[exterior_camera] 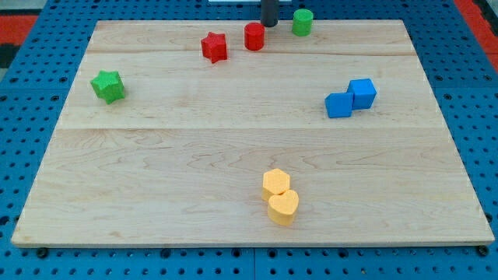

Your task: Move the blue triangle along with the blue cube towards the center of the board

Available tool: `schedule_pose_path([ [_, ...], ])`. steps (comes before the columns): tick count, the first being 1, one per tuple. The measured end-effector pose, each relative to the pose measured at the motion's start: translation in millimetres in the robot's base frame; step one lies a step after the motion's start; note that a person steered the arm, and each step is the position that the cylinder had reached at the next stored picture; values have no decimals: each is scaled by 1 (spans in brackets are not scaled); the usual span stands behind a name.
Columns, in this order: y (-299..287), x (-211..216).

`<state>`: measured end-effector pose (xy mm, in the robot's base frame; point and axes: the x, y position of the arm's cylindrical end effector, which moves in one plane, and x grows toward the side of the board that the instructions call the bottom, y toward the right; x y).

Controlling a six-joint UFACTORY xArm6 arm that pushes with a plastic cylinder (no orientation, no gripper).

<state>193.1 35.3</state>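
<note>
Two blue blocks sit touching at the view's right. The lower-left one [338,105] and the upper-right one [362,92] both look boxy; I cannot tell which is the triangle and which the cube. My tip [268,24] is at the view's top edge of the board, between the red cylinder [254,36] and the green cylinder [303,22]. It is far above and left of the blue blocks and touches neither.
A red star [214,47] lies left of the red cylinder. A green star [108,85] is at the view's left. A yellow hexagon [275,183] and a yellow heart [283,208] touch near the bottom middle. The wooden board [156,179] lies on blue pegboard.
</note>
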Motion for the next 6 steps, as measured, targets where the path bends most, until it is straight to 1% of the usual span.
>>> schedule_pose_path([
  [1, 44, -1],
  [3, 104, -1],
  [6, 96, 4],
])
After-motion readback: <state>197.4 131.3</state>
